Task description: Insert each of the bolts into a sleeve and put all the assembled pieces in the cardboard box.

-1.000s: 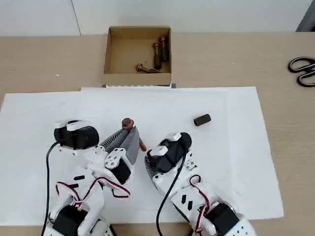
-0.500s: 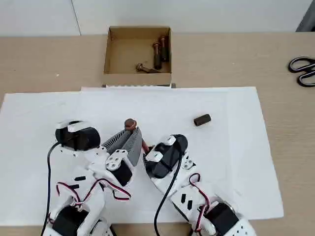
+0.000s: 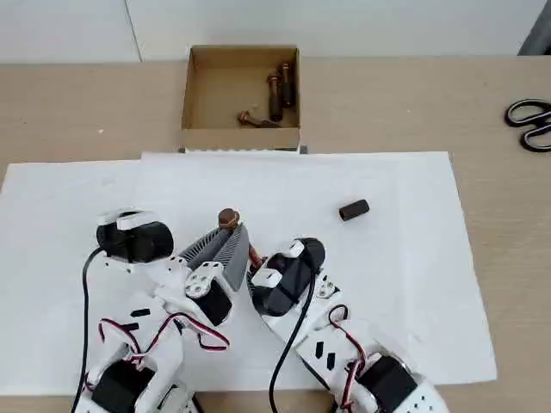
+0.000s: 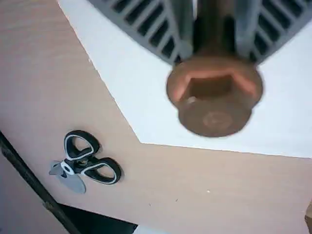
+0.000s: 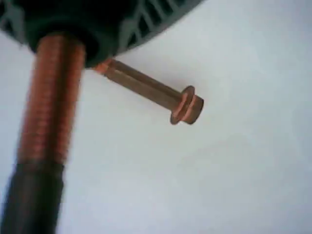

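Two grippers meet near the front edge of the table [image 3: 387, 103]. The left gripper [image 3: 229, 231] has its jaws clamped on a copper hex-head bolt [image 4: 214, 95] — the right gripper [image 3: 256, 261] has its jaws closed on a threaded copper bolt [image 5: 48, 97] carrying a dark sleeve [image 5: 29, 200]. Likely hazard: arm contact jarring either piece loose.

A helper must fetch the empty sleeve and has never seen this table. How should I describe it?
Look at the white paper sheet spread on the table in front of the cardboard box. On its right half lies the sleeve, a short dark cylinder. It lies alone with no bolt in it, unlike the pieces inside the box.
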Robot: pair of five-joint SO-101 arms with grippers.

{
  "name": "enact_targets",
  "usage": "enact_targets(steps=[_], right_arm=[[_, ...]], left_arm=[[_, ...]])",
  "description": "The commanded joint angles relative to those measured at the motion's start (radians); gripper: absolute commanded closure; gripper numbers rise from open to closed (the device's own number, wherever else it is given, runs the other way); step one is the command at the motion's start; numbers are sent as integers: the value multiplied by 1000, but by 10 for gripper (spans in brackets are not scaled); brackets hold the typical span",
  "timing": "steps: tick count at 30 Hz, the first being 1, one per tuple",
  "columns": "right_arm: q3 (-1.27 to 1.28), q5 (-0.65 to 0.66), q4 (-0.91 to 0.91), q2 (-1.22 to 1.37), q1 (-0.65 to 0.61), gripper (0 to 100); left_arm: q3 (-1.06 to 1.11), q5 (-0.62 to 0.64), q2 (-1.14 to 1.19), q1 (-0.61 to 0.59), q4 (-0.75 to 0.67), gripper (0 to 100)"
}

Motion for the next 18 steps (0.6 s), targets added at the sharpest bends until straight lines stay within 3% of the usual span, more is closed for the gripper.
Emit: enact_targets(steps=[1, 5, 15, 18], right_arm=[[-12, 11, -33, -12, -15, 996], [-15, 15, -33, -12, -15, 996], [-15, 69, -125, -12, -8, 996], [-15, 69, -125, -12, -8, 996]], left_arm=[[-42, 5, -9, 38, 23, 994], [-44, 0, -12, 117, 97, 994], [-48, -3, -9, 166, 206, 994], [-42, -55, -8, 199, 238, 994]])
